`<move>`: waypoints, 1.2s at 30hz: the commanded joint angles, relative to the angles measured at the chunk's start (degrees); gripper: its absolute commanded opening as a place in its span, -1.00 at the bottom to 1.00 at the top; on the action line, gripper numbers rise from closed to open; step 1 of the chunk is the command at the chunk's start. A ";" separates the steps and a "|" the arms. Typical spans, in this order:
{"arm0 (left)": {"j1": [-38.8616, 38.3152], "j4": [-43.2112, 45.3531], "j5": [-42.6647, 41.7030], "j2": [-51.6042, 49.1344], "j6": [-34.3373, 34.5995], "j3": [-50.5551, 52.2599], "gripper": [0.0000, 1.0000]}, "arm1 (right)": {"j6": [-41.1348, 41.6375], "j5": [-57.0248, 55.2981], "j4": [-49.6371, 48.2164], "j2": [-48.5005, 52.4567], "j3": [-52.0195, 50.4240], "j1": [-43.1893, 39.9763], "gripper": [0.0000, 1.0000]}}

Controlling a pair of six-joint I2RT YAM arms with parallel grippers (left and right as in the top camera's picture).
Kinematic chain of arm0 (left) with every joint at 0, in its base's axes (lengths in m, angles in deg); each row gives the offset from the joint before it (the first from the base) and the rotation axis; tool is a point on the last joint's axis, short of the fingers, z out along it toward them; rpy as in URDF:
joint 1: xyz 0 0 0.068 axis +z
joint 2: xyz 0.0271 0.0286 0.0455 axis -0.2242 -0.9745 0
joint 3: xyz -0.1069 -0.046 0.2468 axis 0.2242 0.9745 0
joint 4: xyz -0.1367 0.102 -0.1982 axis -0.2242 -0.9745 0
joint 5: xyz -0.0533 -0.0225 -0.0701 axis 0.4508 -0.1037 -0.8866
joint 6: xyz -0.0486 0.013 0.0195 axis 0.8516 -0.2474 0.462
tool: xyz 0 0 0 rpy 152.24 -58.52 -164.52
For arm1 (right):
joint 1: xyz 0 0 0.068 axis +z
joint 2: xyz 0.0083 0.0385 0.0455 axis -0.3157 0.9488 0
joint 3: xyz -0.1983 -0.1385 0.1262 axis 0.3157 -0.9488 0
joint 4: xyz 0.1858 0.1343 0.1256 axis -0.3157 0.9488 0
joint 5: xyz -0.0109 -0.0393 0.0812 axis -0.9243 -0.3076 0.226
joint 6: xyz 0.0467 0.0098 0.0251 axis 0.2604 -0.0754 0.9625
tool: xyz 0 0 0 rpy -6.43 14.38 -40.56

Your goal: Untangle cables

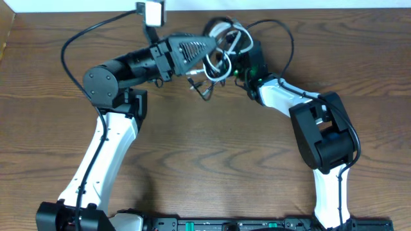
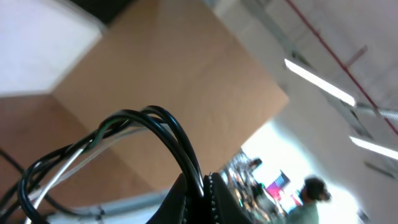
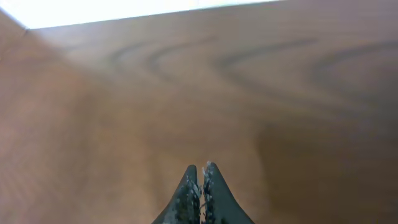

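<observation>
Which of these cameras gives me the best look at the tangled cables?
The overhead view: it shows most of the tangled cables, between the arms. The left wrist view shows only a few loops arching into the shut left end effector. The right wrist view shows none, just the shut right end effector above the table.

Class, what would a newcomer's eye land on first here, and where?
The left arm and right arm meet at the far middle of the table over a tangle of black and white cables. In the left wrist view, the left gripper is shut on a loop of black cable, the white cable beside it. The right gripper is shut over bare wood.
</observation>
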 commanded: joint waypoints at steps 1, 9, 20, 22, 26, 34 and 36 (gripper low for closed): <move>-2.67 0.70 -8.81 0.57 1.81 -0.92 -0.85 | -2.80 -10.01 -1.33 0.07 0.26 -3.04 -0.98; -3.61 0.68 -19.19 0.57 2.69 -0.92 -0.85 | -4.87 -11.39 0.76 0.07 0.26 -14.05 -0.98; -3.61 0.26 -20.09 0.55 3.23 -0.50 -0.85 | -4.83 -3.91 3.76 0.02 0.26 -31.19 -0.98; -3.61 0.28 -20.09 0.55 3.26 -0.39 -0.85 | -4.59 -3.63 5.20 0.02 0.26 -33.55 -0.98; -3.61 0.26 -20.09 0.50 3.23 0.70 -0.85 | -4.68 -3.61 8.59 0.02 0.26 -38.01 -0.98; -3.54 0.28 -20.06 -0.66 0.44 2.40 -0.23 | -6.73 -1.49 15.02 0.02 0.28 -44.26 -0.98; -3.54 0.24 -20.06 -1.38 -2.47 2.45 -0.11 | -9.09 0.68 15.19 0.00 0.28 -44.85 -0.98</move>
